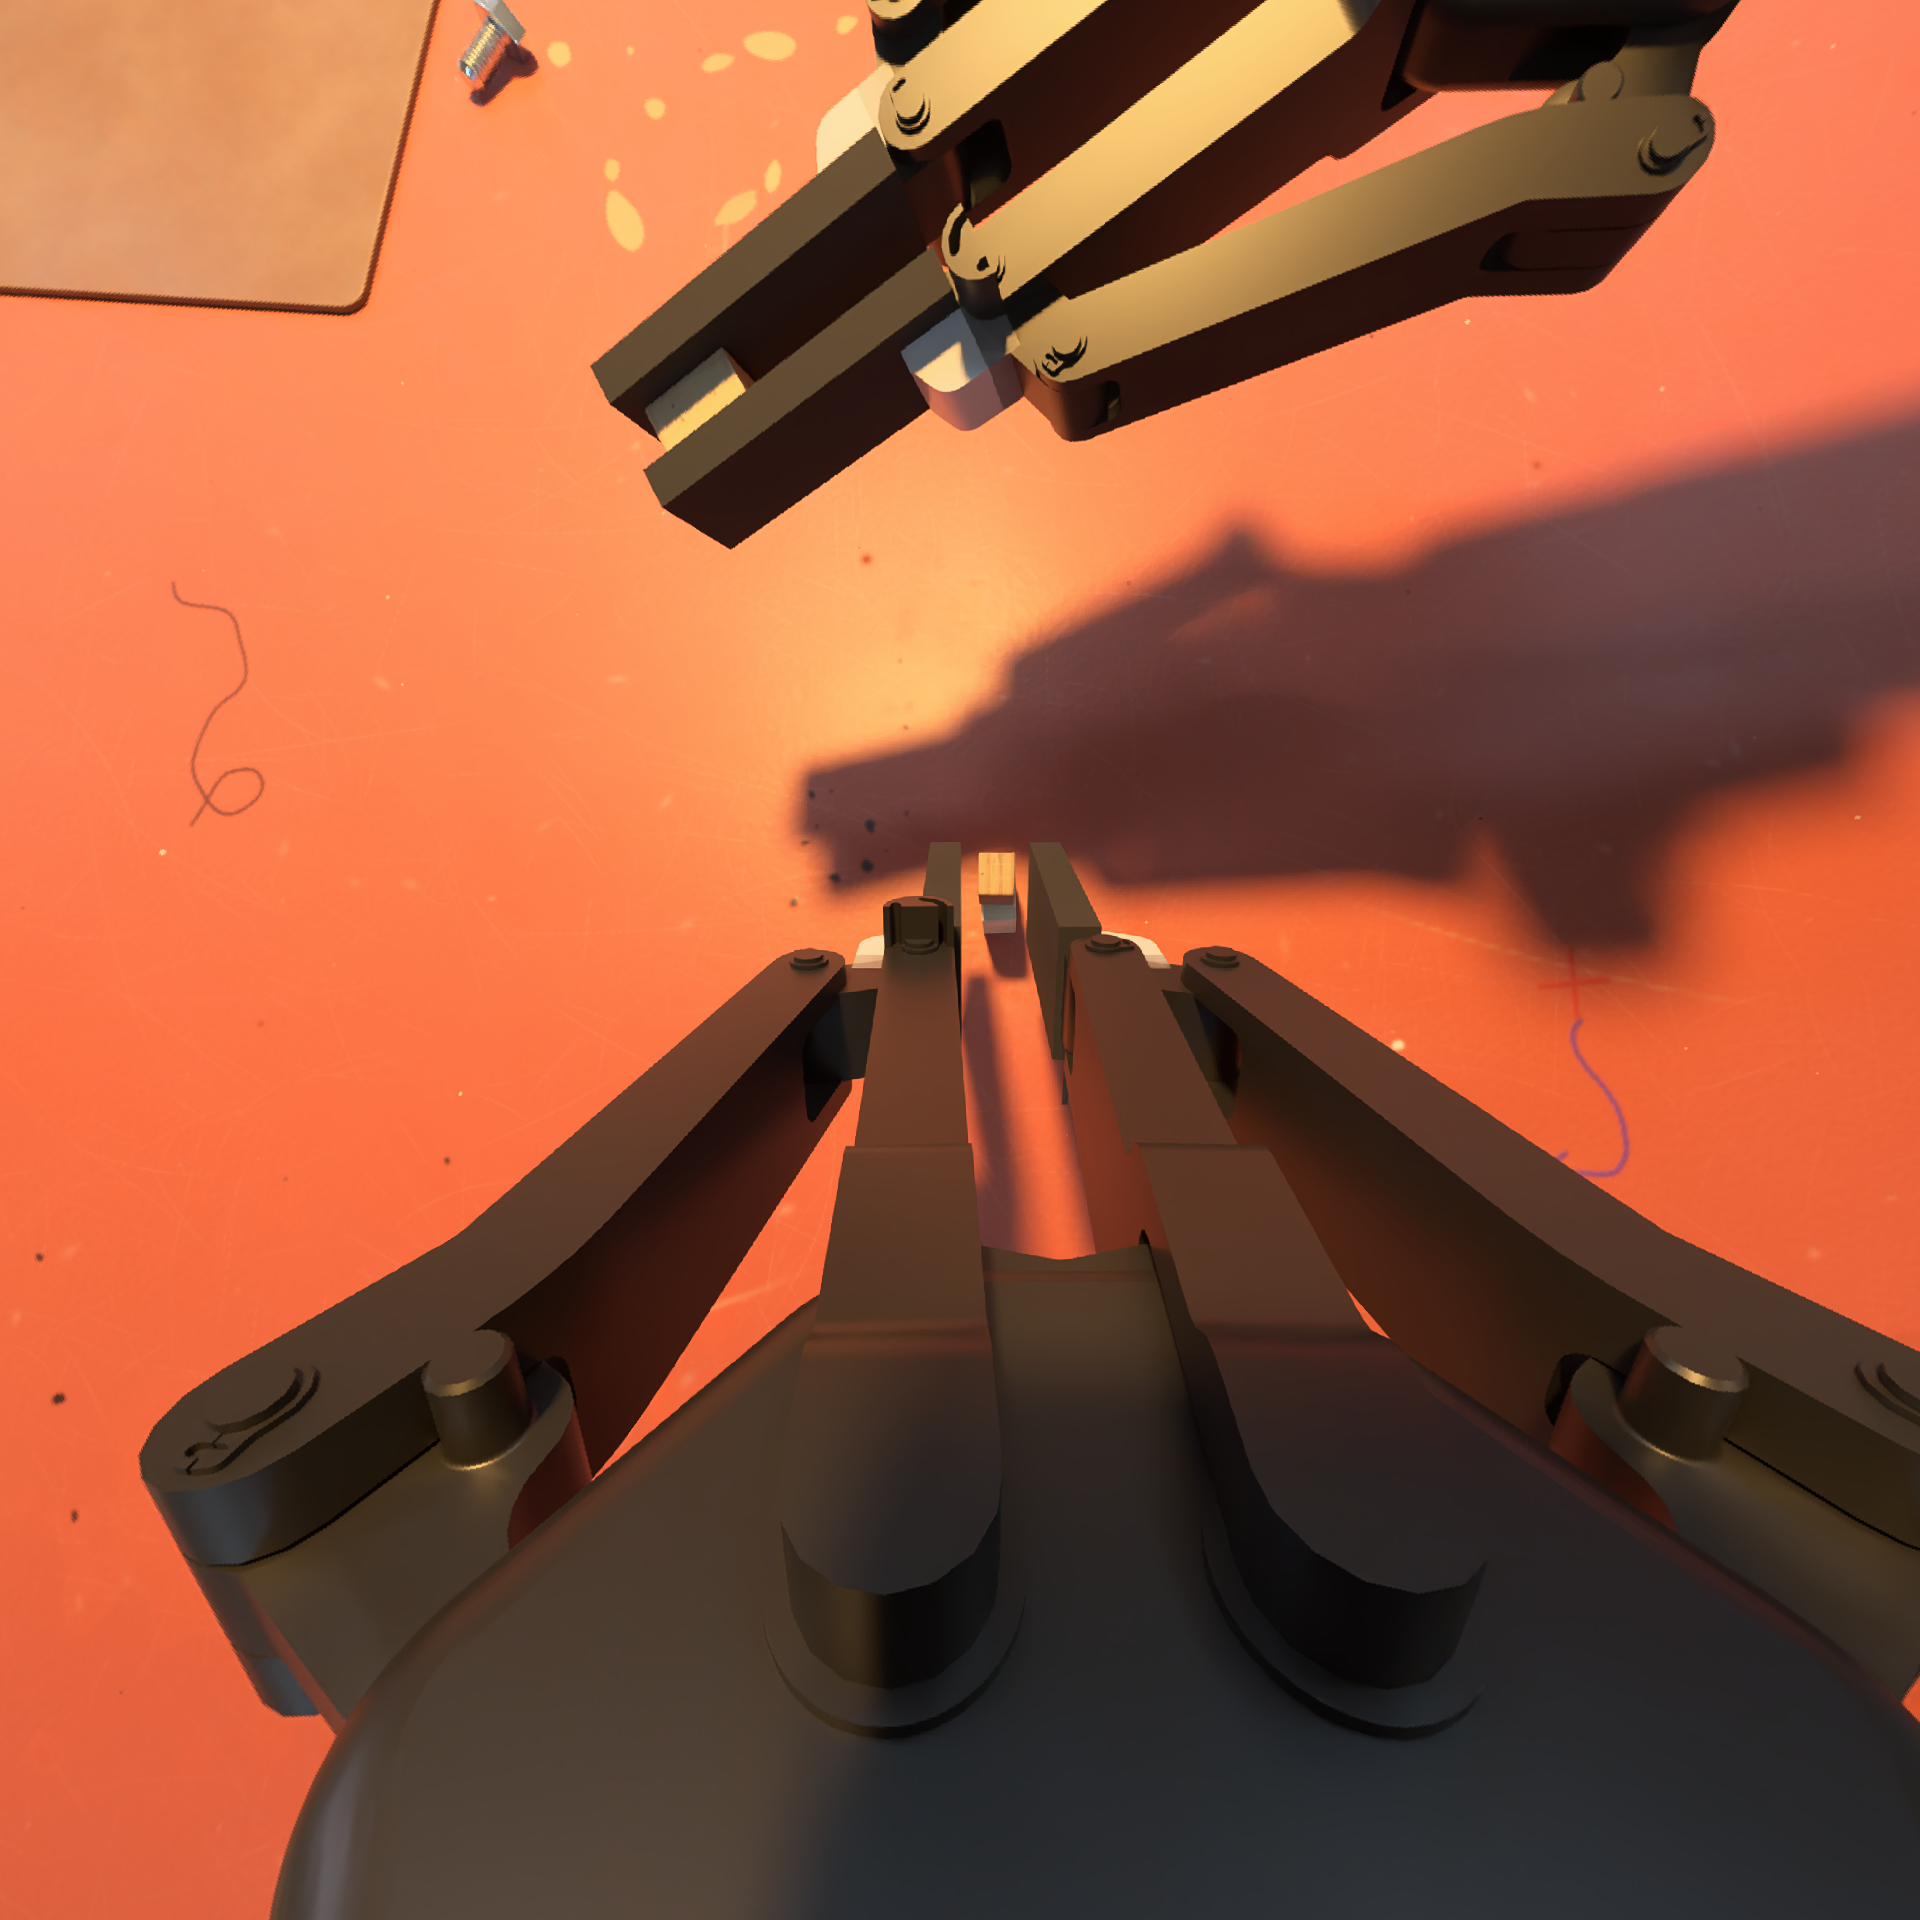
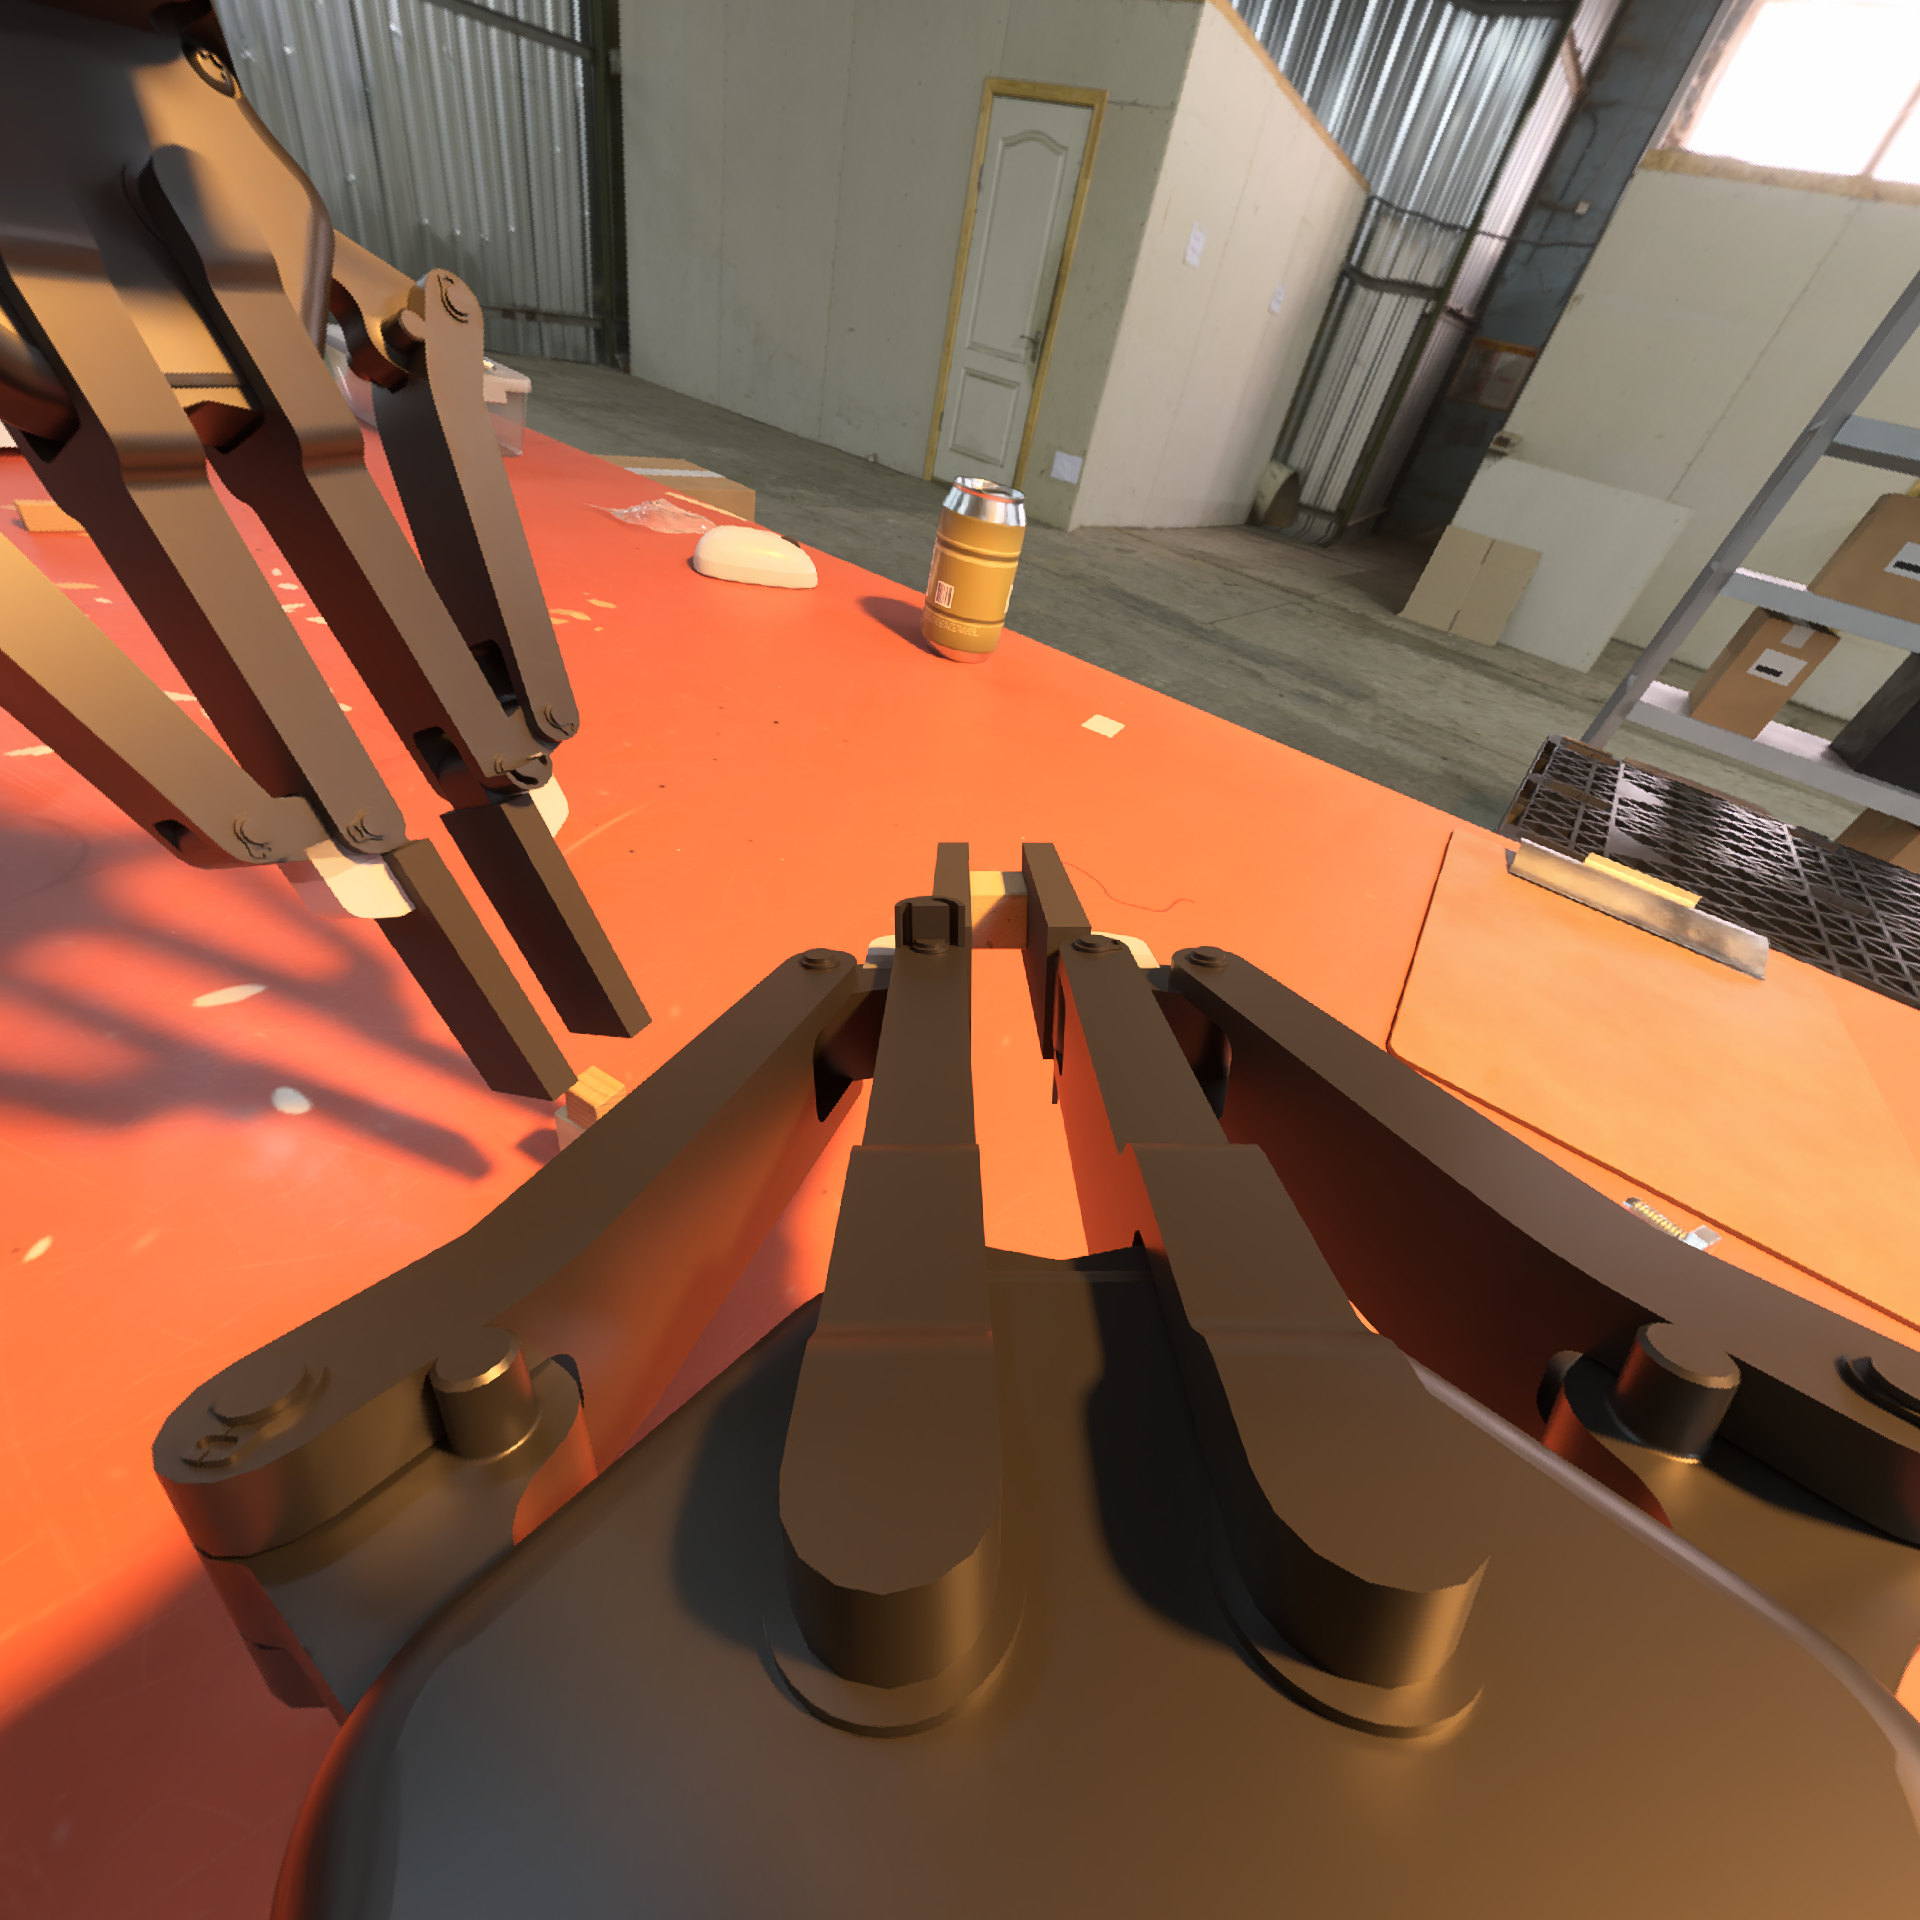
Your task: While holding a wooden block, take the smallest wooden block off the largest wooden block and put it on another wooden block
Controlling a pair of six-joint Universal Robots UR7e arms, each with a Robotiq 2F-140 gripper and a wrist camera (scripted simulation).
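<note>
Across the orange-red tabletop (image 2: 1195, 790), sunlight falls in warm patches and the arms throw long shadows. Beyond its far edge lies a concrete floor, with pale walls, a white door (image 2: 1013, 281), corrugated metal cladding and shelving holding cardboard boxes.

Taking the gold can (image 2: 975, 569) as landmark: a white computer mouse (image 2: 753, 556) lies just left of it, and the right gripper (image 2: 995, 883) sits well in front of it, jaws closed down onto a pale wooden block (image 2: 995, 885) held between the fingertips. Far left of the can hangs the left gripper (image 2: 561, 1049), pointing down, jaws slightly parted above a small wooden block (image 2: 594, 1093) resting on another block below.

Only the right wrist view shows the room, the can, the mouse and a black grid mat (image 2: 1704, 831).

Only the left wrist view looks straight down: the left gripper (image 1: 995, 883) hangs above the small wooden block (image 1: 995, 875), a tan clipboard (image 1: 197, 145) and a bolt (image 1: 488, 42) lie beyond, and the right gripper (image 1: 675, 457) clamps its pale wooden block (image 1: 694, 407).
</note>
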